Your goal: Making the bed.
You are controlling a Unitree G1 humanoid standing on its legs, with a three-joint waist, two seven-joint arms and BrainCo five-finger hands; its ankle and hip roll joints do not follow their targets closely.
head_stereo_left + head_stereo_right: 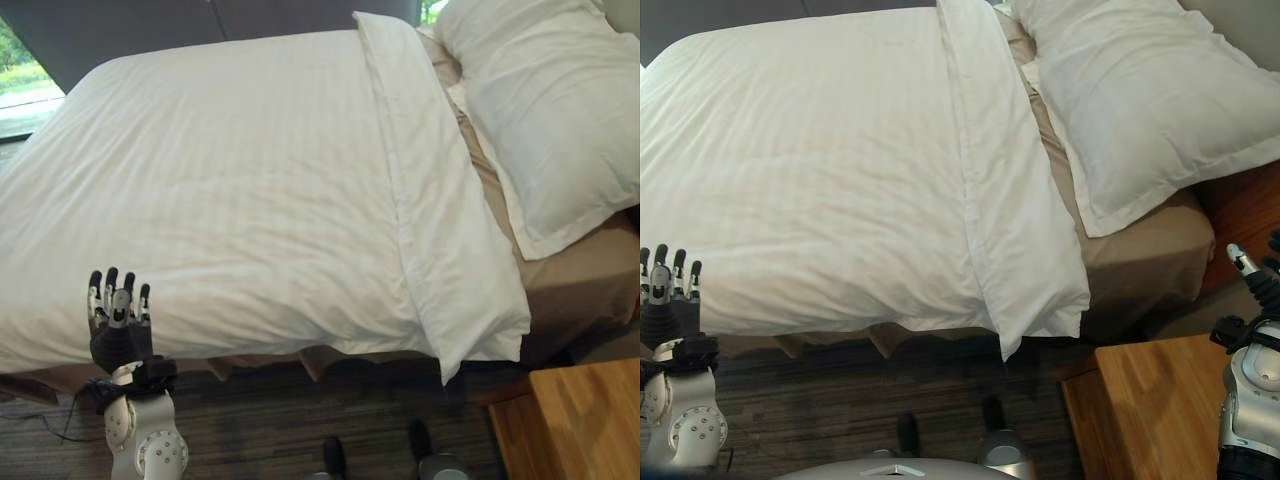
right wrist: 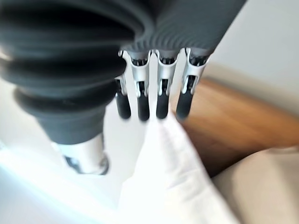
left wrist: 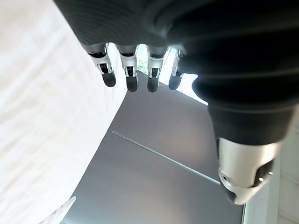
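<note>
From where I stand the bed looks mostly made: the white duvet (image 1: 230,190) is spread flat across the mattress, its top turned back in a long folded band (image 1: 420,190) that runs from the far side to the near edge, where one corner (image 1: 470,345) droops over the side toward the floor. The pillow (image 1: 550,110) lies past the fold at the head, on the tan sheet (image 1: 585,275), and it sits a bit askew, with one corner reaching toward the band. The left hand (image 1: 118,322) hovers upright just off the near edge of the duvet, fingers (image 3: 128,74) straight and holding nothing. The right hand (image 1: 1252,275) is raised near the wooden nightstand (image 1: 1150,405) beside the head of the bed; its own wrist view shows fingers (image 2: 140,93) extended and empty, with the pillow's corner (image 2: 173,186) ahead of them, though that view is soft enough that I would not swear how close they are. What seems left, I think, is tidying: the hanging corner wants lifting and laying square on the mattress, and the pillow wants straightening. To do it well, each hand should take cloth near an edge, not bunch the middle, pull gently and evenly along the fold so the band stays straight, and smooth outward with flat fingers. Tugging one side alone would likely drag the whole duvet crooked.
</note>
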